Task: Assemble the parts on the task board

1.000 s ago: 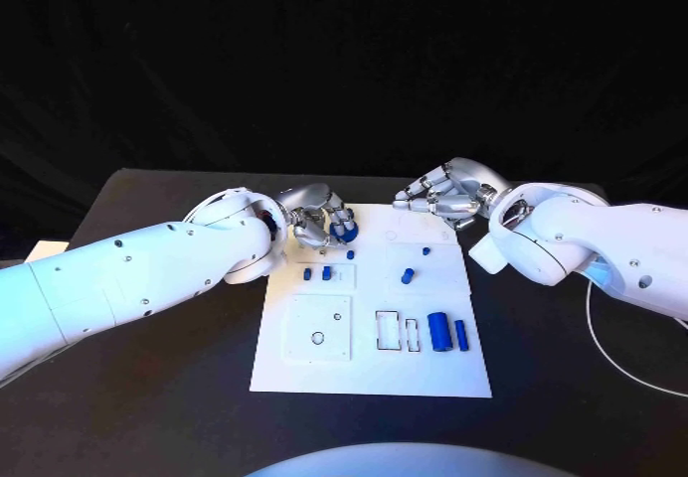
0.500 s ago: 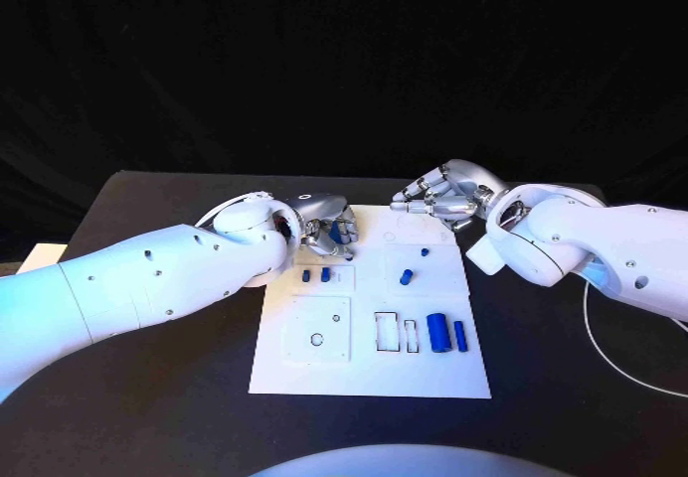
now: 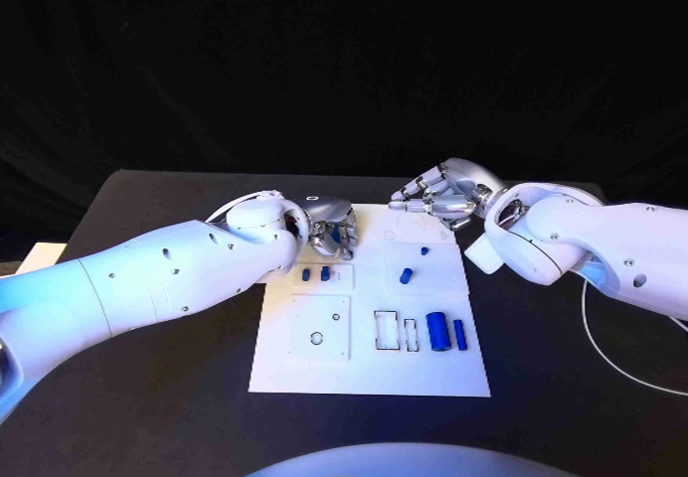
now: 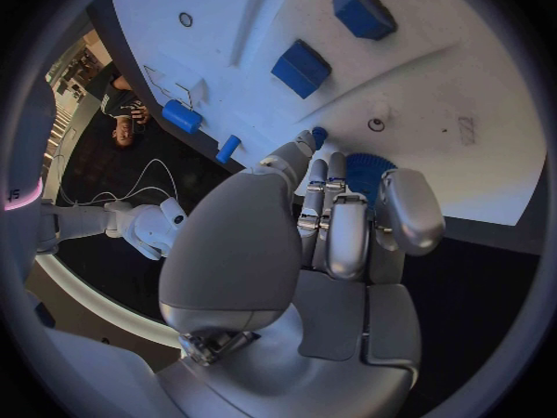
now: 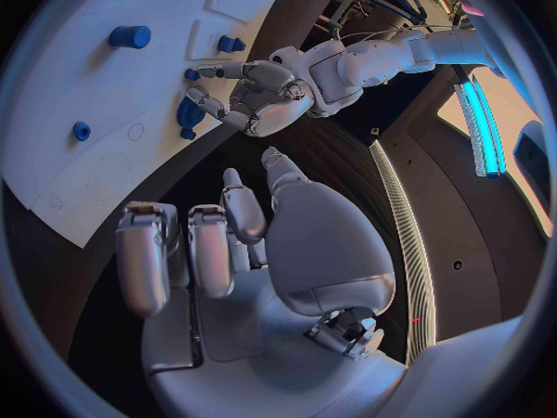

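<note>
The white task board point(image 3: 373, 373) lies in the middle of the table. My left hand point(image 3: 331, 227) hovers over its far left corner, and the left wrist view shows its fingers point(image 4: 330, 223) curled round a blue part point(image 4: 369, 172). The same hand point(image 5: 261, 93) and its blue part point(image 5: 189, 111) appear in the right wrist view. My right hand point(image 3: 444, 194) hangs above the board's far right corner, fingers point(image 5: 209, 251) loosely bent with nothing in them. Two small blue parts point(image 3: 315, 273) lie below the left hand, and two more point(image 3: 408, 276) sit mid-board.
Two blue cylinders point(image 3: 447, 332) lie near the board's right edge beside a rectangular slot point(image 3: 387, 331). A square plate with holes point(image 3: 318, 328) sits on the near left. A white cable point(image 3: 609, 343) runs along the table at the right.
My left arm has swung further in over the table and the left hand has tipped down toward the board's far left corner, blue part still held. The right hand has barely moved.
</note>
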